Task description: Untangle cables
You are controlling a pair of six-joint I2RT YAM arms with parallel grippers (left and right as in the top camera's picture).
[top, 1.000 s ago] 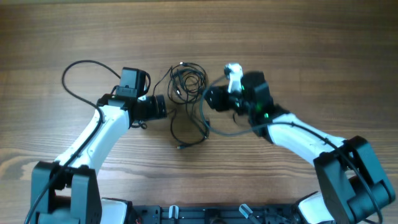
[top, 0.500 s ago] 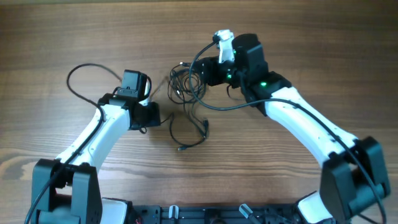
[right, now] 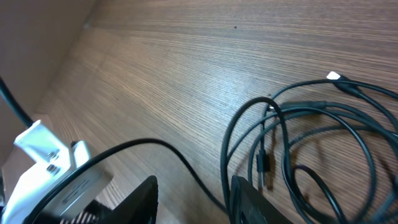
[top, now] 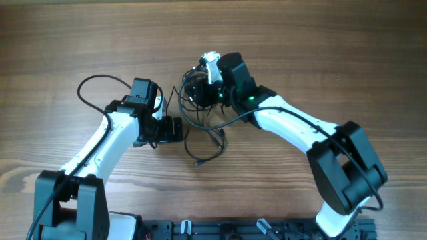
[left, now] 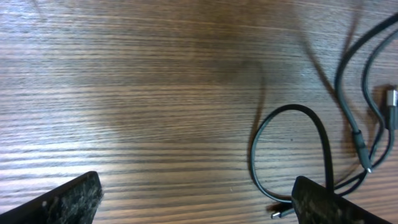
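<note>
The cables are thin dark wires. A knotted coil (top: 201,93) lies at the table's middle, and a loose strand (top: 208,148) loops toward the front and ends in a small plug. My right gripper (top: 192,90) is over the coil. In the right wrist view it (right: 194,202) is open, with one strand running between the fingers and the coil (right: 311,143) just to the right. My left gripper (top: 176,129) is left of the loose strand. In the left wrist view it (left: 196,202) is open and empty, with a cable loop (left: 291,149) by its right finger.
A thicker black arm cable (top: 100,83) arcs behind the left arm, and another (top: 230,120) hangs under the right arm across the thin wires. The wooden table (top: 333,53) extends on all sides. A white arm part (right: 43,149) shows at the left of the right wrist view.
My right arm has swung left and toward the far side, bringing its gripper over the coil. My left gripper has shifted slightly right and forward. The coil looks pushed a little.
</note>
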